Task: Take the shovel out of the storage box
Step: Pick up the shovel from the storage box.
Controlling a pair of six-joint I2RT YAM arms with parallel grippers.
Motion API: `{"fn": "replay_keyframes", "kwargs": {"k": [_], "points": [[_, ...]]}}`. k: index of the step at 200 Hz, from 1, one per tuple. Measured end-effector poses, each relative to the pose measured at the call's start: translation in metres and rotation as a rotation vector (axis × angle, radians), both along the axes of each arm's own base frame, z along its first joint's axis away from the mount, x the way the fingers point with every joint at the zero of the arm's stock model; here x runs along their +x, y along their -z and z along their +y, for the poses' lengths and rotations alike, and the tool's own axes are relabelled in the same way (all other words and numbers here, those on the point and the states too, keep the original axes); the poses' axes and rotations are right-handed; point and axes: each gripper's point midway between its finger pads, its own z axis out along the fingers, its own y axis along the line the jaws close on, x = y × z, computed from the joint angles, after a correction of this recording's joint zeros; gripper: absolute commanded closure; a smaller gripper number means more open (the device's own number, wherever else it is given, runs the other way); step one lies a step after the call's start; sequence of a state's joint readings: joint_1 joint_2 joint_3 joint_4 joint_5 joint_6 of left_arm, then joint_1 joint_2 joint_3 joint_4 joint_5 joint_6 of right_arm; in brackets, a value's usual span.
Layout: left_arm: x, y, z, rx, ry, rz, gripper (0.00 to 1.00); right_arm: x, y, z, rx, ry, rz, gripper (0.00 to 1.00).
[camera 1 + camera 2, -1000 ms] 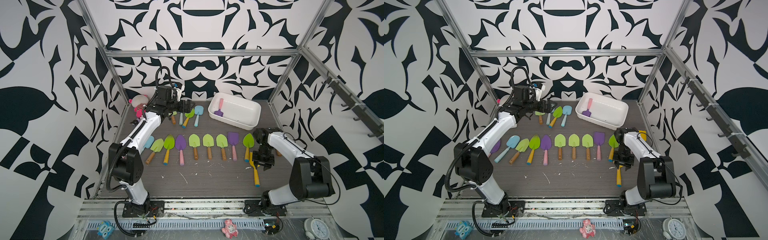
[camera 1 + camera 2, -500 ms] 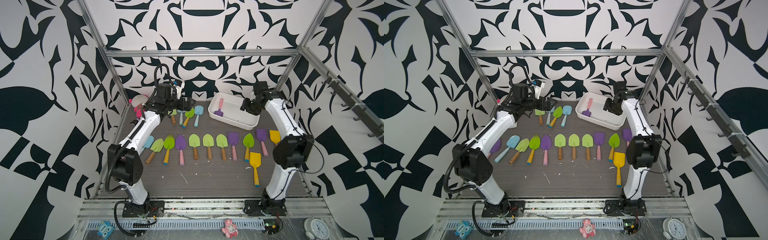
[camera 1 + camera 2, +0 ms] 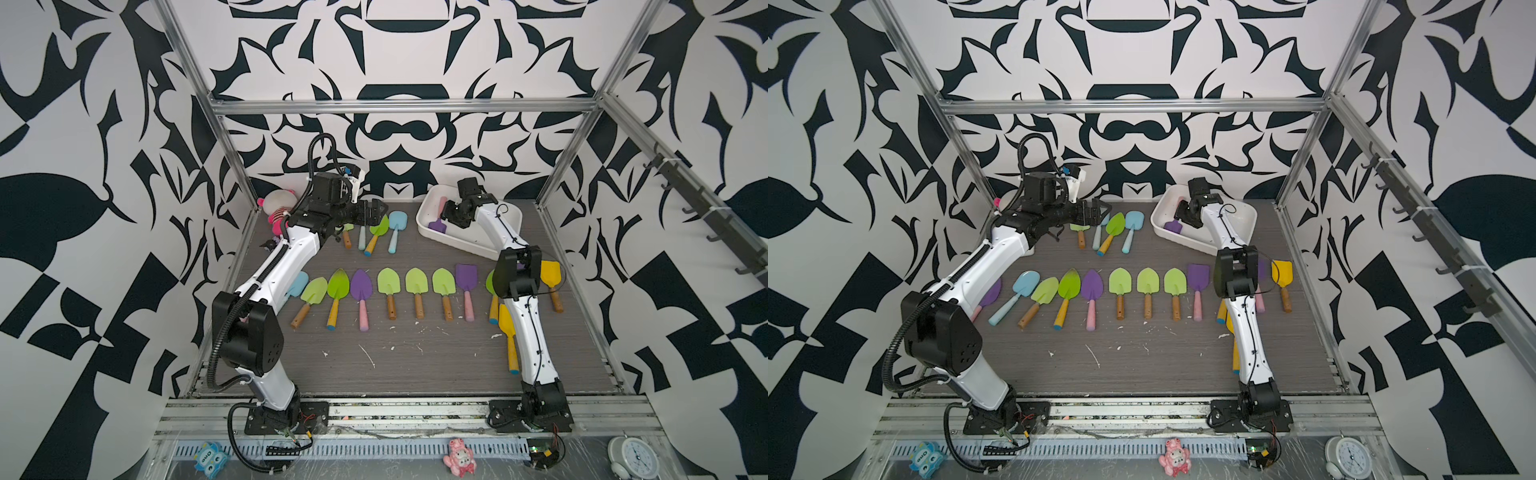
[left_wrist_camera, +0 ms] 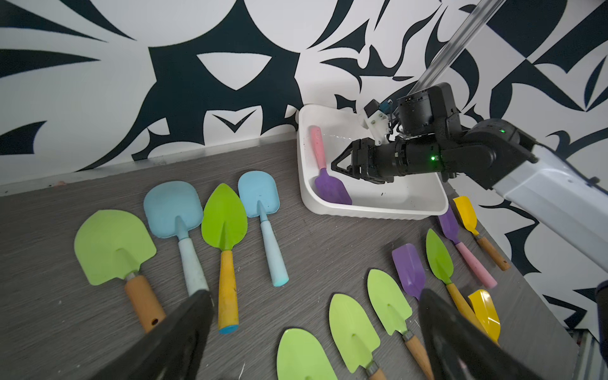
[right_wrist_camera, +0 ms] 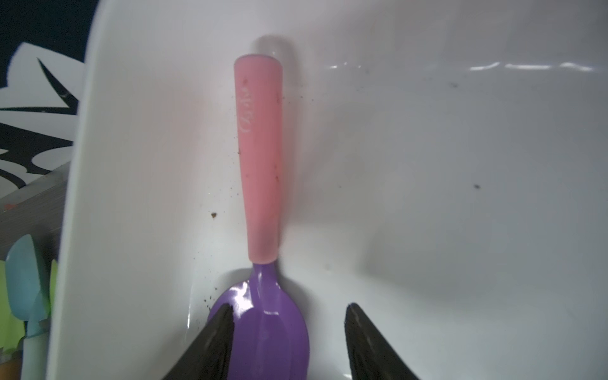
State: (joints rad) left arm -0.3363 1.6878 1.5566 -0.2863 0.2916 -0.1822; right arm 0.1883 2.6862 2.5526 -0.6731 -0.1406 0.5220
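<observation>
Right gripper (image 5: 289, 307) arrived, glossy purple shovel (image 5: 261, 197)

On my right wrist feed the purple blade of the shovel (image 5: 260, 197) runs off the frame edge, and 1 black fingertip (image 5: 210, 345) of the right gripper (image 5: 289, 309) covers its side. Both fingers are cut off there too. In both top views the right arm (image 3: 1235, 278) hides most of 1 purple shovel (image 3: 1261, 270) and part of a yellow shovel (image 3: 505, 322). I cannot read the handle's embossed word.
</observation>
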Motion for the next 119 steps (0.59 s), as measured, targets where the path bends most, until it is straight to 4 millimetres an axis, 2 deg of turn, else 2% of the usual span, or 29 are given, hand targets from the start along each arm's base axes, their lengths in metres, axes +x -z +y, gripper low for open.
{"fn": "replay_keyframes", "kwargs": {"k": [32, 56, 91, 119], "points": [[0.0, 0.007, 0.003, 0.013, -0.016, 0.019, 0.01, 0.013, 0.01, 0.014, -0.016, -0.012, -0.057, 0.47], [-0.001, 0.011, 0.005, 0.024, -0.026, 0.036, 0.01, 0.02, 0.013, 0.019, -0.047, -0.006, -0.087, 0.54], [-0.003, 0.016, 0.008, 0.037, -0.034, 0.058, 0.01, 0.022, 0.018, 0.009, -0.116, 0.018, -0.089, 0.68], [-0.006, 0.02, 0.009, 0.044, -0.035, 0.077, 0.02, 0.022, 0.02, 0.002, -0.162, 0.035, -0.089, 0.75]]}}
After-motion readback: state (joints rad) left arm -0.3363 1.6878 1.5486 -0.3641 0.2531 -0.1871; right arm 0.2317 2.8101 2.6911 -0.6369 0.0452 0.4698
